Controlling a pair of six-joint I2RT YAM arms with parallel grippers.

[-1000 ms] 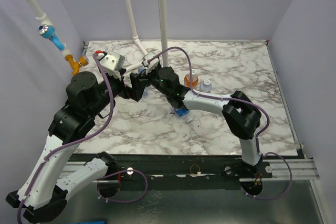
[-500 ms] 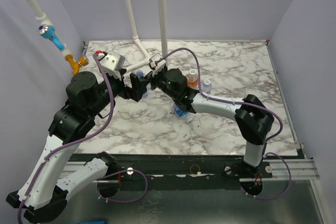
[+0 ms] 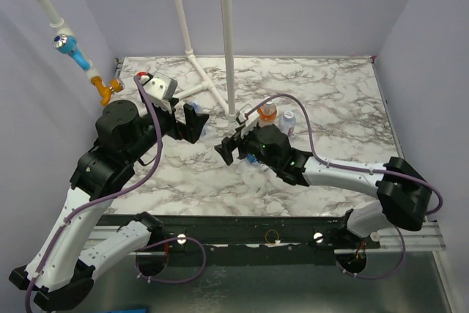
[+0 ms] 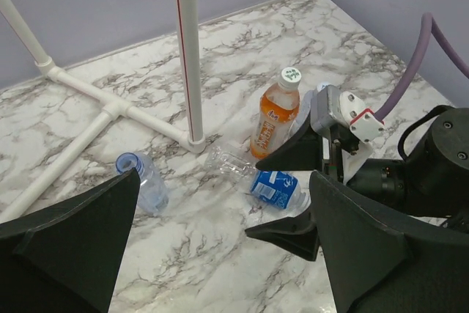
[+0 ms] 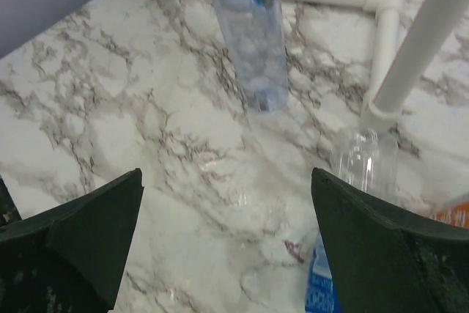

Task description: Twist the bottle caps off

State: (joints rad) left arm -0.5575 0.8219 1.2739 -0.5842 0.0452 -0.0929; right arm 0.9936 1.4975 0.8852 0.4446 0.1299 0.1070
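Note:
An orange bottle (image 4: pixel 275 119) stands upright with a white cap (image 4: pixel 291 75); in the top view (image 3: pixel 267 113) it stands behind my right arm. A clear bottle with a blue label (image 4: pixel 271 185) lies on its side beside it. A bluish clear bottle (image 4: pixel 143 181) stands uncapped to the left, also in the right wrist view (image 5: pixel 253 42). Another capped bottle (image 3: pixel 289 118) stands right of the orange one. My left gripper (image 3: pixel 192 122) is open and empty above the table. My right gripper (image 3: pixel 227 150) is open and empty by the labelled bottle (image 5: pixel 320 291). No loose cap shows.
A white pipe stand (image 3: pixel 229 34) rises from a T-shaped base (image 4: pixel 110 108) on the marble table (image 3: pixel 337 93), just behind the bottles. A pipe with a blue valve (image 3: pixel 69 45) hangs at the far left. Purple walls close three sides.
My right gripper has drawn back from the left gripper, toward the near side and lower. The left gripper has shifted slightly and stands open.

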